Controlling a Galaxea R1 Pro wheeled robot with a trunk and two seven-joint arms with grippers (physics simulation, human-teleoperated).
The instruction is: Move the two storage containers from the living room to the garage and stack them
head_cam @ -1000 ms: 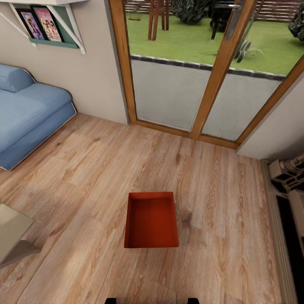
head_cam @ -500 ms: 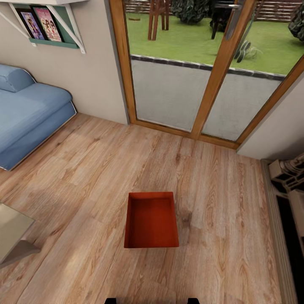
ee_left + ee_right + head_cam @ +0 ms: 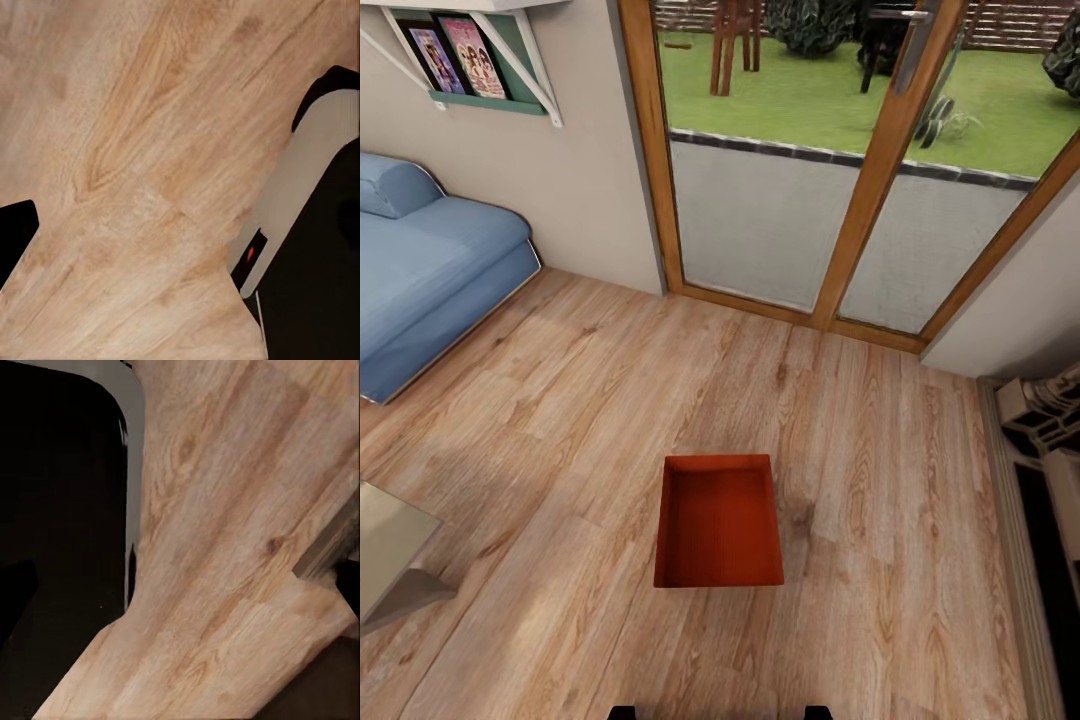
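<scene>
Nearest the robot, an orange-red bin [image 3: 719, 522] sits open side up on the light wood-plank floor [image 3: 560, 420], directly ahead of the base and apart from all furniture. Neither arm reaches toward it in the head view; both wrist views look down at planks and dark robot body parts, so whether the two grippers are open or closed cannot be told. To the left, a pale table corner [image 3: 390, 555]; further back, the blue sofa [image 3: 430, 270]. On the right, a dark low bench [image 3: 1045, 500]. Beyond, the wood-framed glass door [image 3: 840, 170] with lawn outside. Judged progress: early. This bin is still in the living room, not picked up; carrying both to the garage and stacking remain.
</scene>
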